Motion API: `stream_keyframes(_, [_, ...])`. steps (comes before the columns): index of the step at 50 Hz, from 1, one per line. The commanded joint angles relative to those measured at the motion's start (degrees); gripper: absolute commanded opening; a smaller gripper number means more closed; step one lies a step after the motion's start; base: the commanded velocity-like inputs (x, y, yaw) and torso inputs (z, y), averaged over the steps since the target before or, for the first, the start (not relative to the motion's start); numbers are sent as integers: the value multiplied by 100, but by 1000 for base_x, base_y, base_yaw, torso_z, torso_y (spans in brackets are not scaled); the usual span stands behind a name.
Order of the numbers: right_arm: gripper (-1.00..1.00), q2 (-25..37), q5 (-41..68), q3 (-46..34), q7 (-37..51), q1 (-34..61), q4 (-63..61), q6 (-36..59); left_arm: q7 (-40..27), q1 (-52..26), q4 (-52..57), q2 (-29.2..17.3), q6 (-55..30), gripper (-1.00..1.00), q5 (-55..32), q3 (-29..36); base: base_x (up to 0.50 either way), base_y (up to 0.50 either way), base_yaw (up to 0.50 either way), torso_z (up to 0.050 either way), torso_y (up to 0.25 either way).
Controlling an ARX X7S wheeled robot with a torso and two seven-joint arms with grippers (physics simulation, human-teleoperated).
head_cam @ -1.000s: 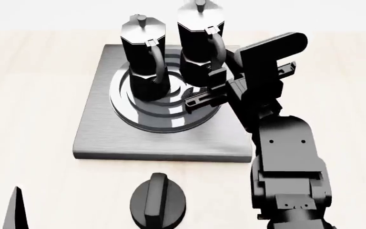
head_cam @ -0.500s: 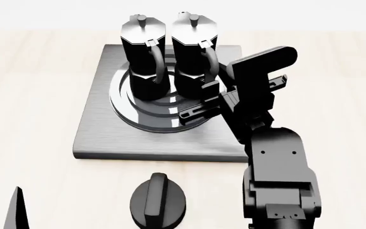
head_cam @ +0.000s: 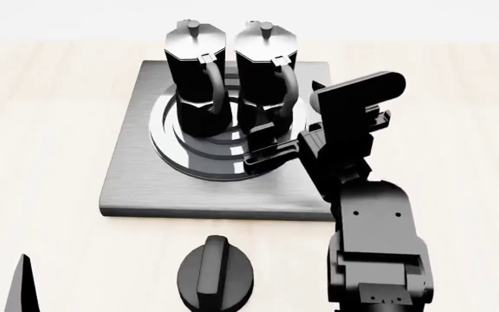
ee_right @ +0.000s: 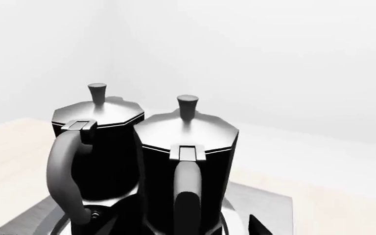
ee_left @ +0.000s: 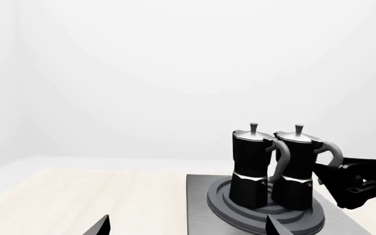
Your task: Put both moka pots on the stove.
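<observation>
Head view: both moka pots (head_cam: 232, 71) stand upright on the stove (head_cam: 128, 175); right gripper (head_cam: 267, 146) sits spread open, empty, beside the right-hand pot's handle.

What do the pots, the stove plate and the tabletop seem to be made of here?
The two pots look like glossy black enamel or painted metal, given the sharp highlights on their facets; their lids are silvery, probably bare metal. The stove plate reads as brushed grey metal with faint streaks, and its ring burner is shinier. The tabletop looks like pale matte wood, with faint grain.
</observation>
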Motion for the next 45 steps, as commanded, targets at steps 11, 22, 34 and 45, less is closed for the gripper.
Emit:
stream_keyframes(11, [100, 8, 29, 104, 57, 19, 5, -172, -20, -15, -3, -16, 0, 100, -12, 23, 0, 0, 0, 0, 0])
stream_keyframes(22, [100, -146, 343, 340, 1026, -2514, -6298, 1866, -30, -23, 2, -20, -14, 100, 17, 61, 0, 0, 0, 0, 0])
stream_keyframes(34, [100, -40, 284, -5, 2171, -4324, -10221, 3210, -50, 3, 27, -36, 14, 100, 20, 60, 0, 0, 0, 0, 0])
stream_keyframes(45, [100, 175, 99, -66, 2525, -5676, -11500, 3063, -73, 46, 41, -44, 69, 100, 56, 62, 0, 0, 0, 0, 0])
